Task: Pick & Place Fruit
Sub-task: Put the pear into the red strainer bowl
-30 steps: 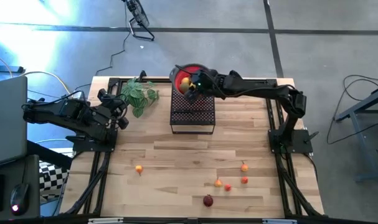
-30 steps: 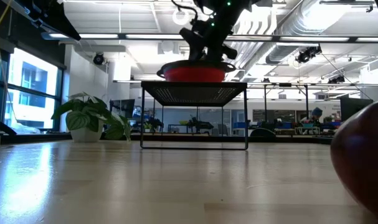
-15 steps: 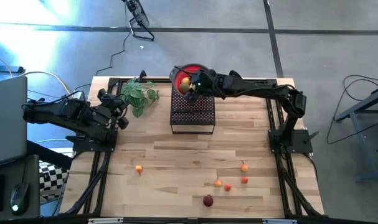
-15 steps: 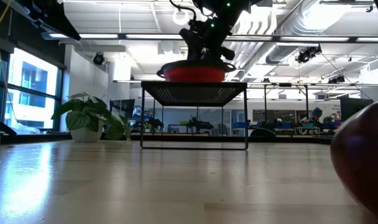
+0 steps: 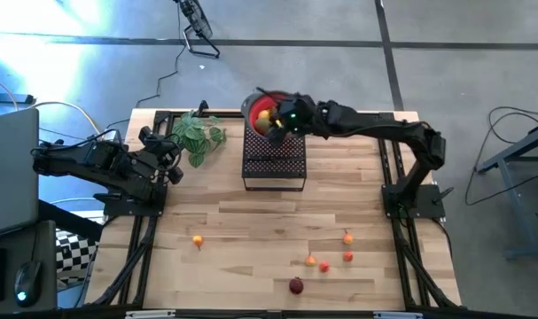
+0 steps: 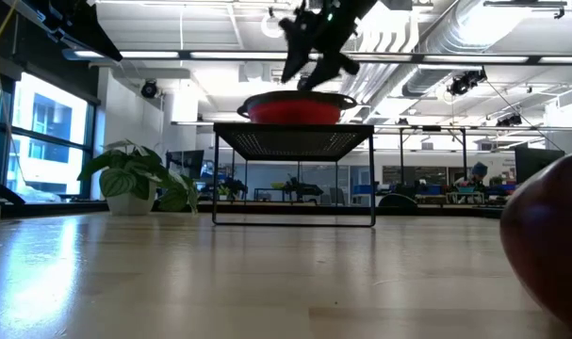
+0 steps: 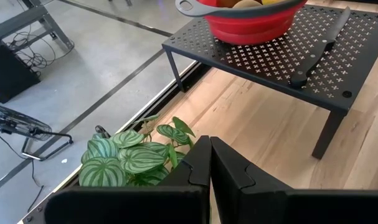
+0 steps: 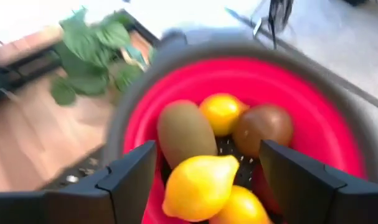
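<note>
A red bowl point(image 5: 267, 108) stands on a black perforated stand point(image 5: 274, 163) at the table's far middle. In it lie fruit: a yellow lemon point(image 8: 198, 185), an olive-green oval point(image 8: 182, 134), a brown oval point(image 8: 263, 127) and an orange one point(image 8: 221, 112). My right gripper point(image 5: 270, 119) hangs open just above the bowl point(image 6: 300, 108), touching nothing. More fruit lies on the table near the front: a small orange one point(image 5: 198, 240), several tiny ones point(image 5: 324, 262) and a dark red ball point(image 5: 296, 285). My left gripper point(image 5: 173, 165) waits shut at the left, beside the plant.
A leafy green plant point(image 5: 198, 135) stands left of the stand. A black-handled knife point(image 7: 319, 43) lies on the stand's top next to the bowl. The dark red ball point(image 6: 549, 250) looms at the right of the low view. Bare wood lies between the stand and the front fruit.
My right gripper has risen from down at the bowl's rim to a little above it, still over the bowl. The fruit in the bowl and on the table has stayed put.
</note>
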Motion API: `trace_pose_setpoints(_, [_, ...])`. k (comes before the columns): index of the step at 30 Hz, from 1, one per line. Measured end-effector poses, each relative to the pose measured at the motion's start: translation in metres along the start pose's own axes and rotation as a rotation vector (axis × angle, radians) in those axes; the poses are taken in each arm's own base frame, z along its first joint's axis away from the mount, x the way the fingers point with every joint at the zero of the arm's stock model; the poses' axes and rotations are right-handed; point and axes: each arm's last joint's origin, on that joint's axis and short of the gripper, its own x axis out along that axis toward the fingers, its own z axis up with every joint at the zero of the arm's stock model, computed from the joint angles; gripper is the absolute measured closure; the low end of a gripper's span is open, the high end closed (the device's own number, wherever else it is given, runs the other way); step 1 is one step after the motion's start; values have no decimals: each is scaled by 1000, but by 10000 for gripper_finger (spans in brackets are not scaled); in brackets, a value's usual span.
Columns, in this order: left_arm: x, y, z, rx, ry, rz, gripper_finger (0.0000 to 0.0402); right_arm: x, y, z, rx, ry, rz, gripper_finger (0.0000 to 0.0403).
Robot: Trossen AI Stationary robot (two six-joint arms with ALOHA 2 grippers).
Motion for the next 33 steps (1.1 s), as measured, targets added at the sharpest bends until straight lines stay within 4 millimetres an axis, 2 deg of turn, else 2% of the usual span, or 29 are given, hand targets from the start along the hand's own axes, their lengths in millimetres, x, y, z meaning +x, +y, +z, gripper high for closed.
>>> trace_pose_setpoints(7, [0,0,0,0,0,0,402,-62,-3,17,90,-102,118,138])
trace_pose_setpoints(11, [0,0,0,0,3,-6,402,-97,-2,17,182,-60,302,149])
trace_pose_setpoints(16, [0,-1,0,-2,7,-16,402,-130,4,7,284,67,459,161])
trace_pose_setpoints(23, [0,0,0,-2,7,-16,402,-152,20,-19,360,296,489,172])
trace_pose_setpoints(28, [0,0,0,-1,7,-16,402,-161,27,-40,406,469,411,172])
trace_pose_setpoints(33, [0,0,0,-1,7,-16,402,-170,33,-60,459,591,258,172])
